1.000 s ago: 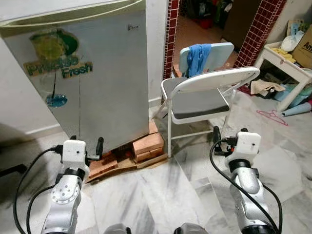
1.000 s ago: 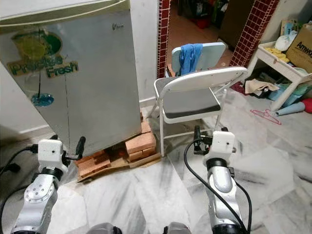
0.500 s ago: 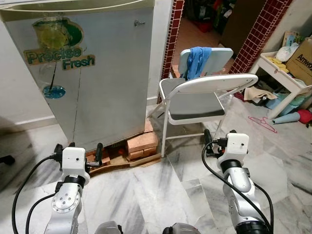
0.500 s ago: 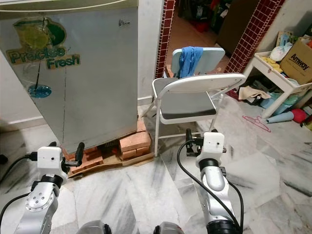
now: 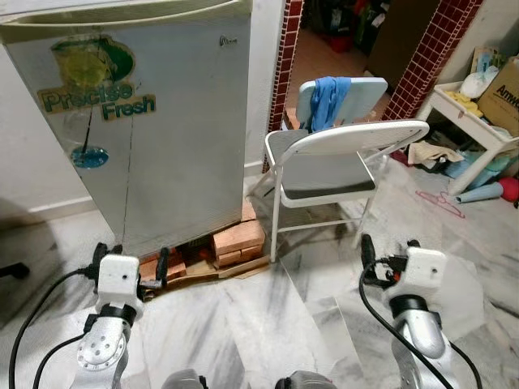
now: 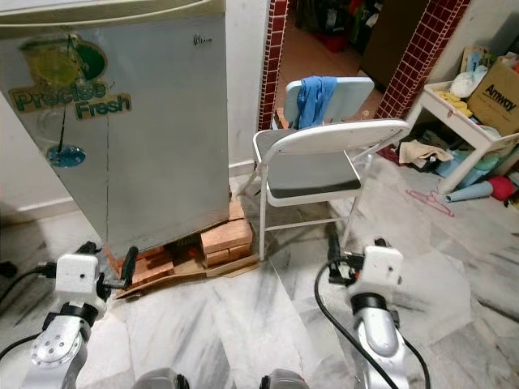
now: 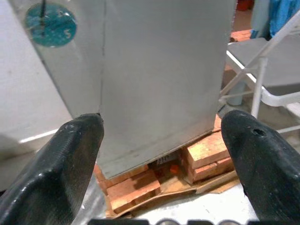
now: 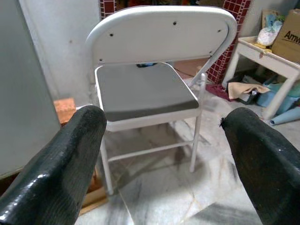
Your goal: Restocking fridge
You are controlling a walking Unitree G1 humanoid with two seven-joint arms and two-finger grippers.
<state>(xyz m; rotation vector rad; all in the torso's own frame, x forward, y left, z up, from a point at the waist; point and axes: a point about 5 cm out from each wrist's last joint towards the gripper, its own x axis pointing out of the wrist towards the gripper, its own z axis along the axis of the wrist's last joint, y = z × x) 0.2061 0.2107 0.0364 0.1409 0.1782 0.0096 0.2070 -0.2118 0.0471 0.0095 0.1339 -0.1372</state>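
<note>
**Two empty grippers, one shut fridge**

Both of my arms were held low and forward over the marble floor point(image 5: 268, 324). My left gripper point(image 7: 159, 154) had its fingers spread wide with nothing between them, and it faced the lower part of the fridge point(image 5: 154, 138). My right gripper point(image 8: 168, 154) was just as wide and just as empty, aimed at the near folding chair point(image 5: 332, 162).

The fridge stood to the far left, door closed, raised on a stack of bricks point(image 5: 237, 240) and a wooden board point(image 5: 203, 271). Its front was smooth, flat grey metal with a "Precise Fresh" sticker point(image 5: 97, 93) high on the door. I judged the door stiff and fairly heavy, probably sealed shut, and the flat panel too slick to pinch anywhere. The hold, I reckoned, would be along the door's top lip or its free edge; I could not make out a handle. Because the cabinet sat on loose bricks, a hard pull might have rocked it.

To the right of the fridge stood the chair of white tube with a grey padded seat. Behind it a second chair carried a soft blue cloth point(image 5: 327, 99). At the far right was a white shelf point(image 5: 478, 105) with clutter.
</note>
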